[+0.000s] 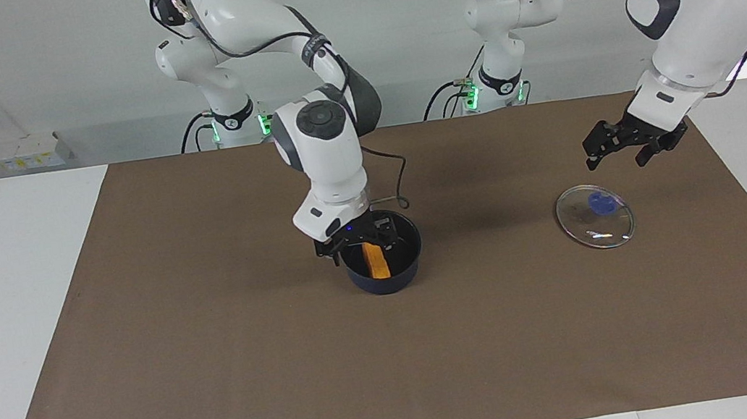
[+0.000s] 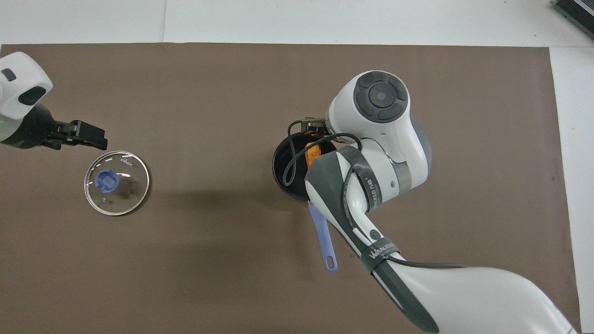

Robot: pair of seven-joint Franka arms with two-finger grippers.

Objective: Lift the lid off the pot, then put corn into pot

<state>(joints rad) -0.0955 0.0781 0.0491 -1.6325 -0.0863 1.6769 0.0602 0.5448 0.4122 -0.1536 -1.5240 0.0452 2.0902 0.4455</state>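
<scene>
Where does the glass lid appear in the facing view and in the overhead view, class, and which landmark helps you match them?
Facing view: the lid lies flat on the brown mat at mid-right, under the left gripper.
Overhead view: it lies at mid-left.
Shared landmark: the pot holding the corn, mid-table.

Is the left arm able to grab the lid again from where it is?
Probably yes. The left end effector hangs open in the air near the lid, which lies flat on the table with its blue knob up. Nothing stands between them; the right end effector is busy at the pot.
</scene>
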